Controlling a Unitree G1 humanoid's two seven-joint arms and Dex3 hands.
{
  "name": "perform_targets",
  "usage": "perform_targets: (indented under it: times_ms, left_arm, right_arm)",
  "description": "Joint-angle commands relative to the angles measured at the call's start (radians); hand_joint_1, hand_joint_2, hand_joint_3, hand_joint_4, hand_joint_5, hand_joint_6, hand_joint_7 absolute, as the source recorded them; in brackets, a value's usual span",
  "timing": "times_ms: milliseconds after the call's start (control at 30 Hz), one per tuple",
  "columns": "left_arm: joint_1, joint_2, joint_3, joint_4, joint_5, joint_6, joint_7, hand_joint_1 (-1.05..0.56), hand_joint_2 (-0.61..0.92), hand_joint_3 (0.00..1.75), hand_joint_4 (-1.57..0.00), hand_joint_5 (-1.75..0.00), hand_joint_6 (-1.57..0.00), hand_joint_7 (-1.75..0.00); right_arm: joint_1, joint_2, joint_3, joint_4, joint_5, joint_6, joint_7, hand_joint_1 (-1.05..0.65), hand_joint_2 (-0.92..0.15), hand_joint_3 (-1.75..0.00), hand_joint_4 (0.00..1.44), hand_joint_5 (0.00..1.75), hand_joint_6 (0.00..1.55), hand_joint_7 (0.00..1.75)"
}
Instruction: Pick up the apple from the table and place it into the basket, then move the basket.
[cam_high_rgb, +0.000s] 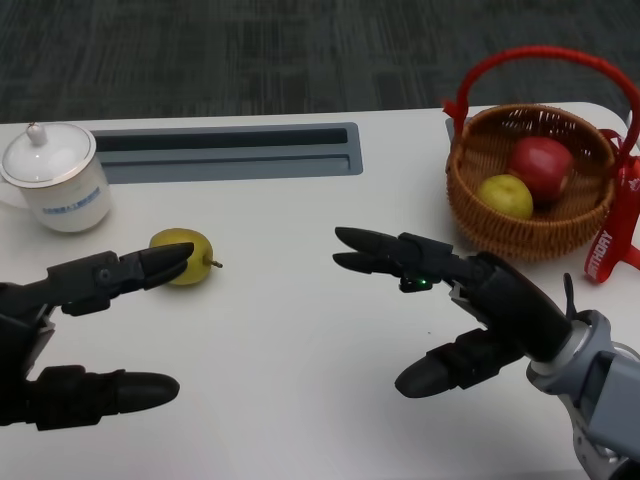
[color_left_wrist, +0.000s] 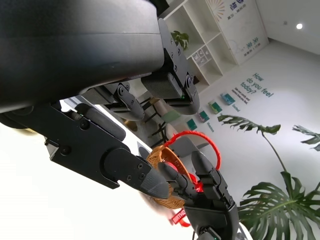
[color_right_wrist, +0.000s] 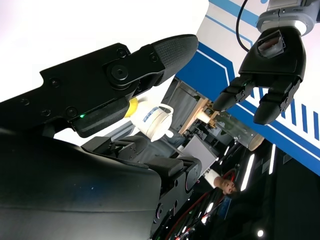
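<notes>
your yellow-green apple (cam_high_rgb: 183, 256) lies on the table (cam_high_rgb: 300, 340), just beyond the left hand (cam_high_rgb: 70, 340), whose fingers are spread and empty. it looks firm, smooth, probably slippery: wrap its round sides, clear of the stem.

- White table (cam_high_rgb: 300, 330) w/ a grey recessed slot (cam_high_rgb: 225, 150) at 12 o'clock, near far edge.
- Dark grey carpet (cam_high_rgb: 250, 50) beyond table.
- Left wrist view: white wall (color_left_wrist: 280, 75) w/ green lettering (color_left_wrist: 252, 92), white shelf unit (color_left_wrist: 200, 35) at 12 o'clock, leafy plant (color_left_wrist: 280, 200) at 4 o'clock, ceiling spot (color_left_wrist: 299, 26) lit at 1 o'clock.
- Right wrist view: white wall w/ blue stripes (color_right_wrist: 225, 65), dark area w/ small lights (color_right_wrist: 260, 200) at 5 o'clock; rest too cluttered to tell.
</notes>
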Motion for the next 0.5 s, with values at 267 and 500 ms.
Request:
perform_targets:
  times_ms: [267,500]
  left_arm:
    - [-0.015,0.021,0.012,0.008,-0.003,-0.014,0.0,-0.54,0.75,0.0,-0.73,-0.02,-0.66,-0.01]
    - [-0.013,0.022,0.012,0.008,0.0,-0.017,0.002,-0.55,0.74,0.0,-0.74,-0.02,-0.66,-0.01]
  right_arm:
    - [-0.014,0.004,-0.043,0.026,-0.027,-0.023,-0.002,-0.59,-0.82,0.0,0.55,0.02,0.38,0.01]
    - [-0.012,0.006,-0.057,0.027,-0.035,-0.03,0.0,-0.59,-0.82,0.0,0.55,0.0,0.38,0.0]
